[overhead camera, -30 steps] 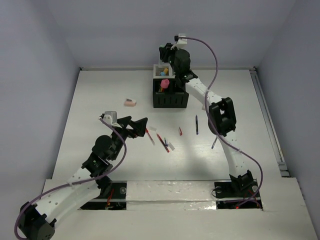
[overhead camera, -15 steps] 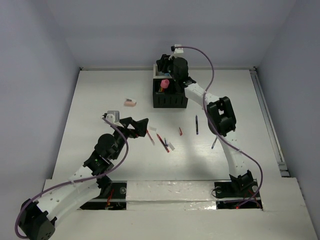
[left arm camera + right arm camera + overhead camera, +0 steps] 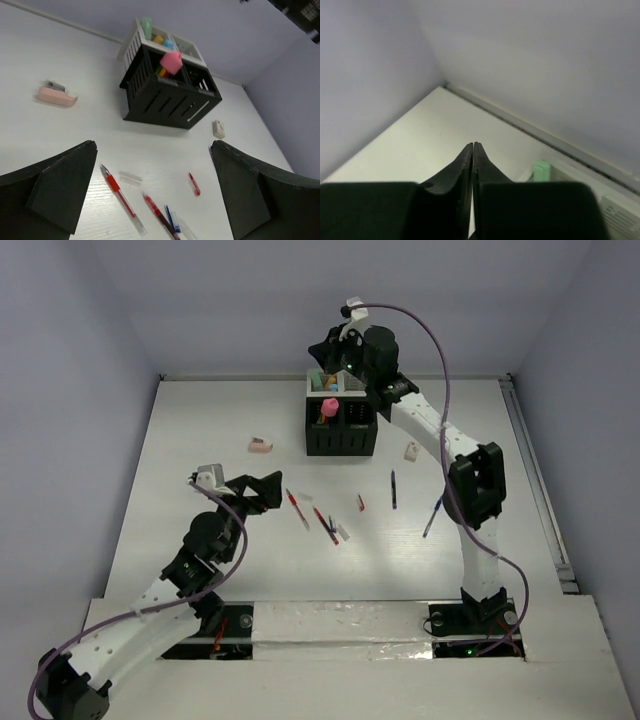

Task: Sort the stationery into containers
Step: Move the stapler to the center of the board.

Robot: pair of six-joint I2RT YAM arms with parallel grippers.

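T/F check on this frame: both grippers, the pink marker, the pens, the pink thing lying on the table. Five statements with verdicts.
1. The left gripper is open with nothing between its fingers. True.
2. The right gripper holds a pen. False: its fingers meet with nothing between them.
3. A pink marker stands in the black box. True.
4. Every pen is in a box. False: a red pen and a blue pen, among others, lie on the table.
5. In the top view the pink item lies right of the black box. False: it lies left of it.
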